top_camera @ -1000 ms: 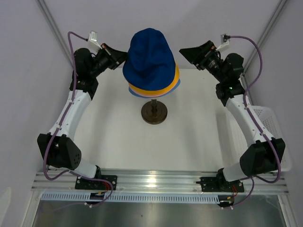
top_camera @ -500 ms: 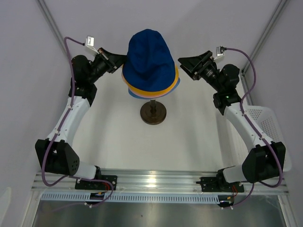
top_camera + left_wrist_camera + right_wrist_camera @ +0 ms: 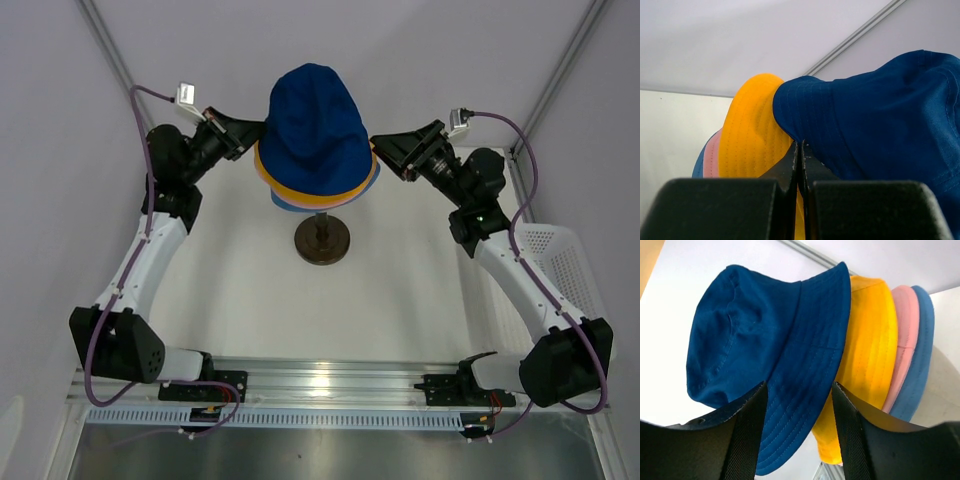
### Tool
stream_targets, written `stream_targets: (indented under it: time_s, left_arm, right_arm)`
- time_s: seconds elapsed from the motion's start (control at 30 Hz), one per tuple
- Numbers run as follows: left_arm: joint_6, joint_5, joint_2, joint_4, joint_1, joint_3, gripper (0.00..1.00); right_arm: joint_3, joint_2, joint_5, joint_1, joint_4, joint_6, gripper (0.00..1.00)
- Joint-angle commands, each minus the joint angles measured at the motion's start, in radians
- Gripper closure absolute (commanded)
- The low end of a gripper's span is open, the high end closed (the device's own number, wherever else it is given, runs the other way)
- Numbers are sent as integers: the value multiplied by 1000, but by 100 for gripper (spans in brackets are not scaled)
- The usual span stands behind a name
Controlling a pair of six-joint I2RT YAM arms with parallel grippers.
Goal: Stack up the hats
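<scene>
Four hats sit stacked on the head form, which they hide. The navy hat (image 3: 315, 120) is on top, over the yellow-orange hat (image 3: 300, 189), the pink hat (image 3: 902, 330) and the light blue hat (image 3: 288, 203). My left gripper (image 3: 262, 126) is shut at the stack's left side. In the left wrist view its tips (image 3: 800, 146) meet the seam between the navy hat (image 3: 880, 120) brim and the yellow-orange hat (image 3: 752, 130). My right gripper (image 3: 380, 150) is at the stack's right side, open, and the navy hat (image 3: 755, 325) brim lies between its fingers (image 3: 751, 412).
The form's post ends in a dark brown round base (image 3: 323, 241) on the white table. A white mesh basket (image 3: 562, 262) stands at the right edge. Grey walls enclose the back and sides. A metal rail (image 3: 330, 380) runs along the near edge.
My right gripper has moved left and down to the navy brim, and its jaws have narrowed. The left arm has shifted slightly, its gripper staying shut at the brim.
</scene>
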Motion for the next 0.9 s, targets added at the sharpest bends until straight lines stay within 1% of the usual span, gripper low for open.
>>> stream_targets:
  time_s: [0.0,0.2,0.27,0.4,0.5,0.53,0.63,0.73,0.77,0.83,0.87]
  left_arm:
    - [-5,33,-42,-9,-1,-21,99]
    - [0,27,-68,-4,-3,-45,99]
    - [-4,24,-81,5,-4,-57,99]
    - [0,23,-91,2,-10,-65,99]
    - [27,-19,-114,-21,-27,-79,99]
    - [41,-55,-125,-30,-33,-82,99]
    - [72,-71,-151,-50,-46,-85,99]
    - [79,-77,-174,-51,-46,-102,99]
    - [81,-82,-182,-50,-46,-111,99]
    - [90,-91,-206,-48,-47,-133,99]
    - [93,-97,-216,-50,-47,-146,99]
  right_arm:
    - [20,-22,14,23,6,-14,43]
    - [-11,-33,31,46,-50,-29,44]
    - [-40,-47,28,47,-13,3,45]
    - [-46,-53,10,54,42,53,46]
    - [-40,-42,-13,66,110,121,46]
    - [-42,-39,-13,67,121,133,48]
    - [-55,-39,2,70,154,159,55]
    - [-63,-38,5,70,187,182,68]
    - [-62,-35,4,70,187,181,78]
    - [-60,-29,1,69,182,164,90]
    - [-60,-27,4,70,176,150,100]
